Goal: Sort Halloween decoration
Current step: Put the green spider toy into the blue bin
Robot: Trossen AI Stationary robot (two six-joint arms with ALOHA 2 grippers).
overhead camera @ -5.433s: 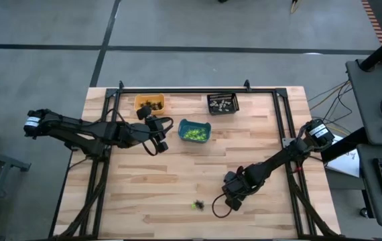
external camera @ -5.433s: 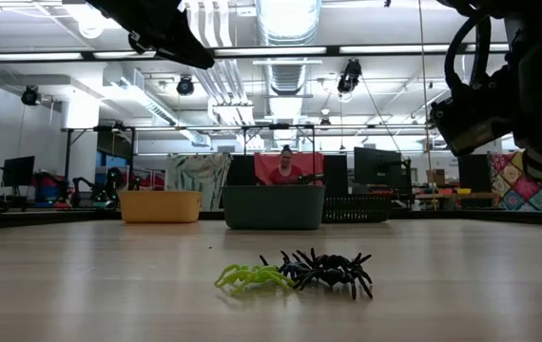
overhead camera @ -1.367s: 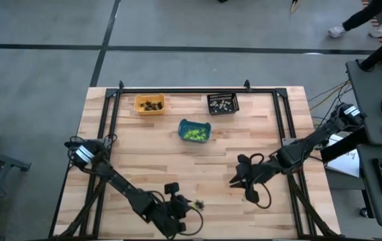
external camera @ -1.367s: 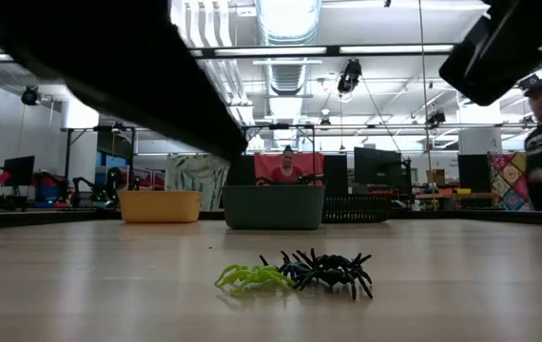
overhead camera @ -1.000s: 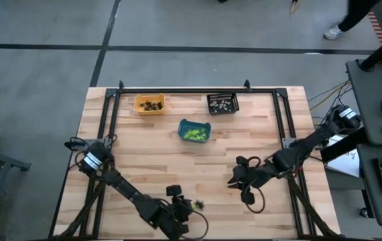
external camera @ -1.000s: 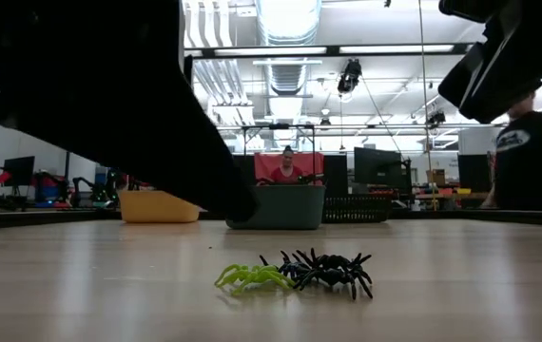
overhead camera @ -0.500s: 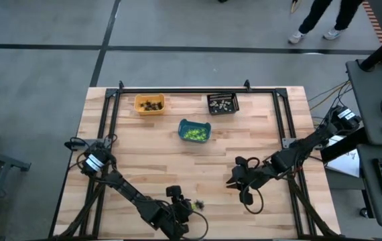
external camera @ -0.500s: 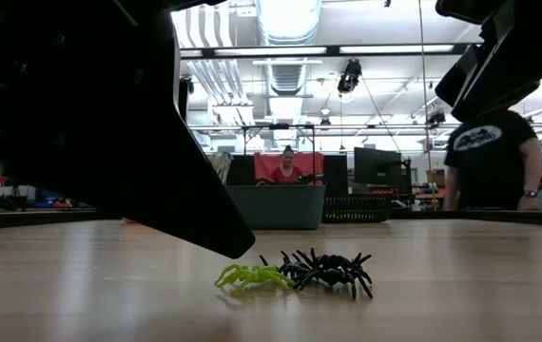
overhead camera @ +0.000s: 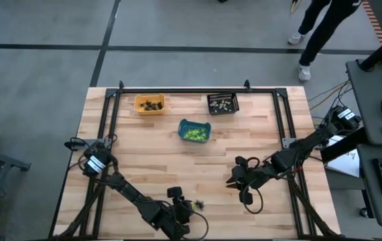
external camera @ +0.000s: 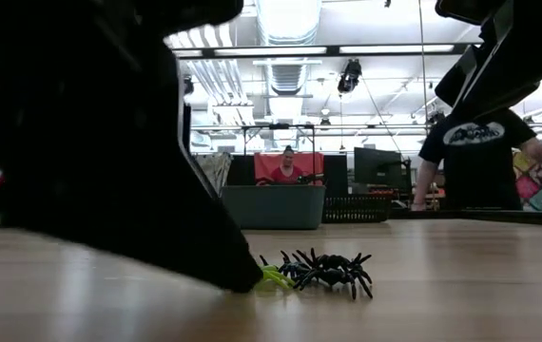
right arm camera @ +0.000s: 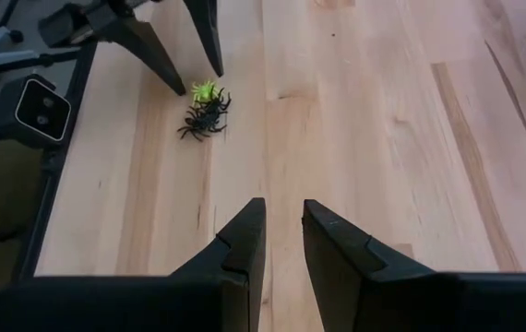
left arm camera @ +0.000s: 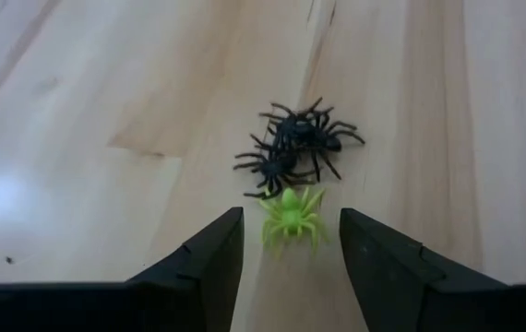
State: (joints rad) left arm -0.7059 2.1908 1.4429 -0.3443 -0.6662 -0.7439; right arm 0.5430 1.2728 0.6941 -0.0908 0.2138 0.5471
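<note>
Spiders: green spider [overhead camera: 194, 204] and black spiders [overhead camera: 200, 203] near the tabletop's [overhead camera: 177, 167] front edge, high view; bare wood all round. Low view: spindly plastic legs, my left gripper [external camera: 242, 275] at the green one. Left wrist: my jaws open, flanking it. Right wrist: right gripper [right arm camera: 282, 235] well apart, jaws narrowly apart, empty.

We see a pale, smooth wood-plank surface [left arm camera: 78, 111], a glossy green plastic spider [left arm camera: 290, 216], and matt black claw fingers [left arm camera: 209, 261].
</note>
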